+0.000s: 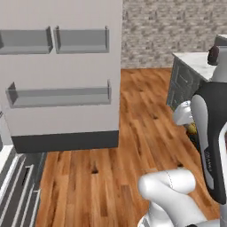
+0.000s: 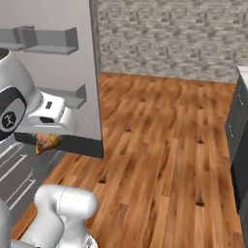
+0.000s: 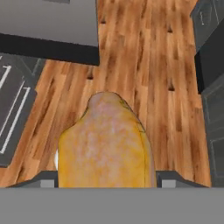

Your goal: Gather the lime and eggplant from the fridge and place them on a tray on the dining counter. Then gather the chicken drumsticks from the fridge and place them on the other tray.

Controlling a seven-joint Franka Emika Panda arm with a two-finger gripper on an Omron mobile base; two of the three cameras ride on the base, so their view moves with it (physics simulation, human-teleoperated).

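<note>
Gripper [image 3: 106, 181] clenched round chicken drumstick [image 3: 105, 142], carried over wood floor [image 3: 144, 65]. Drumstick step in hand. Next: drive to dining counter, find second tray.

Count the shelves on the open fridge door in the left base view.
3: two side by side at the top, left and right, and a long one below. Others may lie out of frame.

Golden-brown, mottled chicken drumstick [image 3: 105, 144], rounded end forward, gripped between the gripper's [image 3: 105, 177] jaws, suspended above wooden floor.
</note>
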